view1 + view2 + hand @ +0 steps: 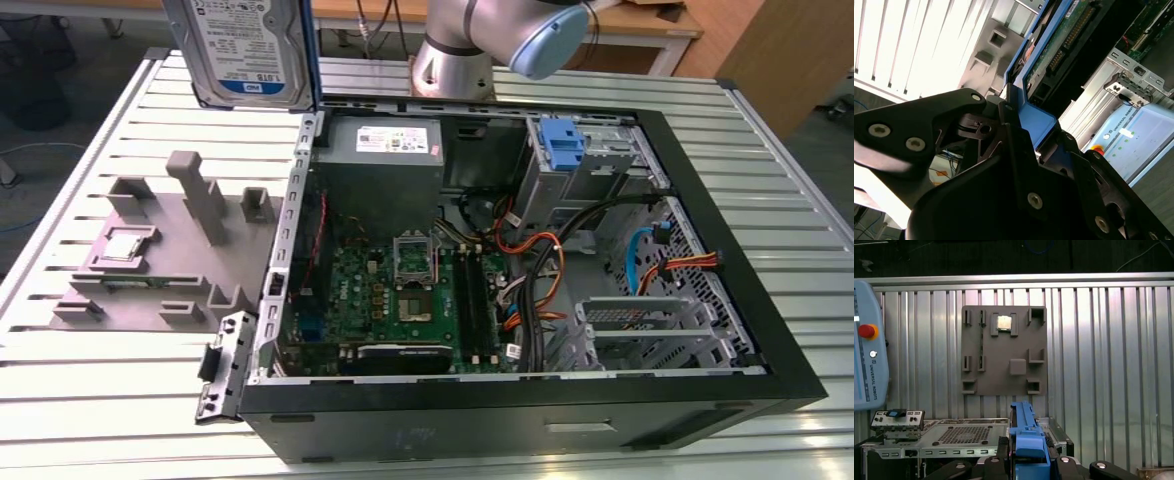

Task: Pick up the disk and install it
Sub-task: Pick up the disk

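The disk is lifted upright above the table's far edge, at the exterior view's left of the open computer case, its white-and-blue label facing the camera. In the second wrist view my gripper is shut on the disk's blue rail, and the disk's green circuit-board side extends away from the black fingers. In the first wrist view the blue rail of the disk stands edge-on in my gripper.
A grey fixture plate with a small silver processor chip lies at the exterior view's left of the case. A metal drive cage with a blue latch sits inside the case at the back. The arm rises behind. A teach pendant lies on the slatted table.
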You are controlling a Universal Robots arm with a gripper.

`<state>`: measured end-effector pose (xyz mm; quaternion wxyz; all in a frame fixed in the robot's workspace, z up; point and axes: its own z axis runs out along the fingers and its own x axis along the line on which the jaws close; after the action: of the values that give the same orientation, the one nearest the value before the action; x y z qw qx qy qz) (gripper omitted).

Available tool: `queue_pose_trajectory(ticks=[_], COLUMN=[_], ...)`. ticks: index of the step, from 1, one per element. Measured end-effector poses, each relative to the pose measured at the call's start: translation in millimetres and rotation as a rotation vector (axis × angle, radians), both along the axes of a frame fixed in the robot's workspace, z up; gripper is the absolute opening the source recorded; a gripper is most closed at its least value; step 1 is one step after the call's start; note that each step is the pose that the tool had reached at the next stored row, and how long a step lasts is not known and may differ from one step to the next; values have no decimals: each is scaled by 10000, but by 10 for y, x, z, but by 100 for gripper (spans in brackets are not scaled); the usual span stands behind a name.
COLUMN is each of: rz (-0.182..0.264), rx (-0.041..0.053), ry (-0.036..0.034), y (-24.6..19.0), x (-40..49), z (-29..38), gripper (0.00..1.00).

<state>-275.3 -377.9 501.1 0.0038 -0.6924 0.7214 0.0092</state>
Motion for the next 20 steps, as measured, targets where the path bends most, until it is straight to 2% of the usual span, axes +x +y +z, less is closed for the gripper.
queue_pose_trajectory(ticks=[20], rz=[1], rx=[-1], ry=[1], y=[0], x=[15], z=[1], gripper=[37])
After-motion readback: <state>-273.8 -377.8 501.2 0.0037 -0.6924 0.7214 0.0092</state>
